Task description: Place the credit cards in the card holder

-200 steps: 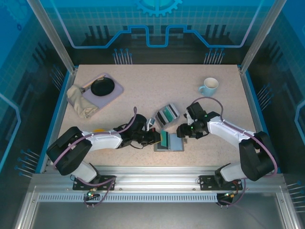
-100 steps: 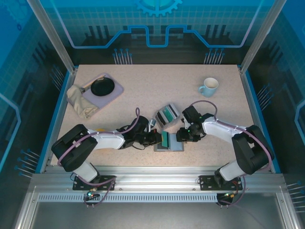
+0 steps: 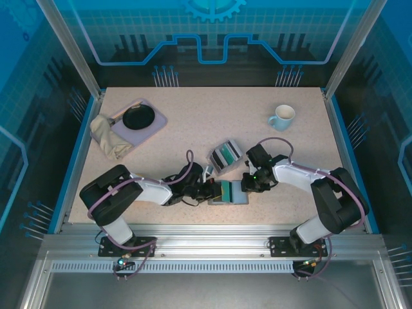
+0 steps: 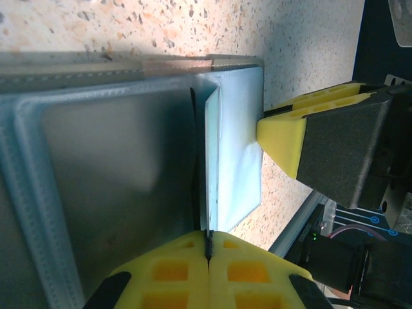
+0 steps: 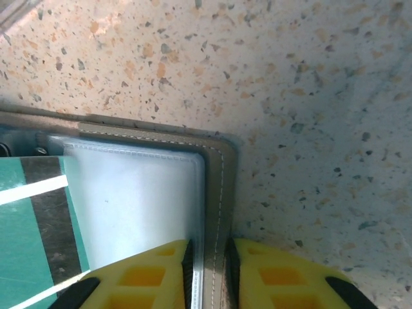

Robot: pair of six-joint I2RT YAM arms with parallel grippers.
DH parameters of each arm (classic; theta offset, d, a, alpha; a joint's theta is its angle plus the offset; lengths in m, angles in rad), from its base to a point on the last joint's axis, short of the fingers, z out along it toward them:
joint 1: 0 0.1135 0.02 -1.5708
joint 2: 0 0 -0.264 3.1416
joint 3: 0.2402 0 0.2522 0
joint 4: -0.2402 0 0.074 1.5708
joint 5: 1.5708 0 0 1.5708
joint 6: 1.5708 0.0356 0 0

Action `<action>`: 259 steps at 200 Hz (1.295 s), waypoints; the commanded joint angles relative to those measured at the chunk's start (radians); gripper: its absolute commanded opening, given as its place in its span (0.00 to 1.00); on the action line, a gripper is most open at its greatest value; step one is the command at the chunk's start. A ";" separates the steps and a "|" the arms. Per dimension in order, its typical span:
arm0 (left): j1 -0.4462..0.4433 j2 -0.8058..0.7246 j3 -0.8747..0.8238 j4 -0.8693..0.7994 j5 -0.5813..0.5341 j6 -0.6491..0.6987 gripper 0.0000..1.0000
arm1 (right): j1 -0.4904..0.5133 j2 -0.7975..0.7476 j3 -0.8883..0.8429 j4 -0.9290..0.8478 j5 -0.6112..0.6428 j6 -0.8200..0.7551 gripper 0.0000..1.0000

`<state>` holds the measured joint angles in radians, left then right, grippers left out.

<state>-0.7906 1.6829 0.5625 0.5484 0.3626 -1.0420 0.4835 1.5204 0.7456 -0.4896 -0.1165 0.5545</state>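
The card holder (image 3: 237,195) is lying open on the desk (image 3: 257,135) toward 6 o'clock, with a teal credit card (image 3: 224,189) standing over it; insertion appears to be in hand. The left gripper (image 4: 207,248), at the holder's 9 o'clock, is pinching that card, and the right gripper (image 5: 209,257), at 3 o'clock, is closing on the grey rim. Next, the card's edge is likely needing alignment with a pocket mouth.

The card holder (image 3: 237,196) lies open near the front edge of the table (image 3: 193,106), with a teal credit card (image 3: 225,189) at its left half. The left gripper (image 3: 207,191) meets its left edge and the right gripper (image 3: 247,186) its right edge. A clear slotted box (image 3: 224,154) sits just behind it, and a mug (image 3: 282,116) stands well apart at back right.
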 commanded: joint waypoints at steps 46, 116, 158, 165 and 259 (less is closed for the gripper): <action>-0.031 0.044 0.006 -0.025 -0.043 -0.039 0.00 | 0.006 0.041 -0.043 0.007 -0.012 0.012 0.20; -0.063 0.086 0.112 -0.121 -0.057 -0.016 0.00 | 0.005 0.041 -0.058 0.036 -0.059 0.030 0.16; -0.076 0.119 0.200 -0.238 -0.056 0.023 0.02 | 0.006 0.037 -0.064 0.048 -0.076 0.042 0.16; -0.080 0.126 0.216 -0.259 -0.056 0.033 0.03 | 0.006 0.034 -0.066 0.046 -0.077 0.044 0.16; -0.101 0.179 0.326 -0.379 -0.028 0.089 0.13 | -0.010 -0.007 -0.074 0.039 -0.077 0.060 0.19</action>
<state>-0.8654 1.8320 0.8619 0.2028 0.3191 -0.9928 0.4702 1.4940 0.7128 -0.4534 -0.1402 0.5926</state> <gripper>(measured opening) 0.107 0.179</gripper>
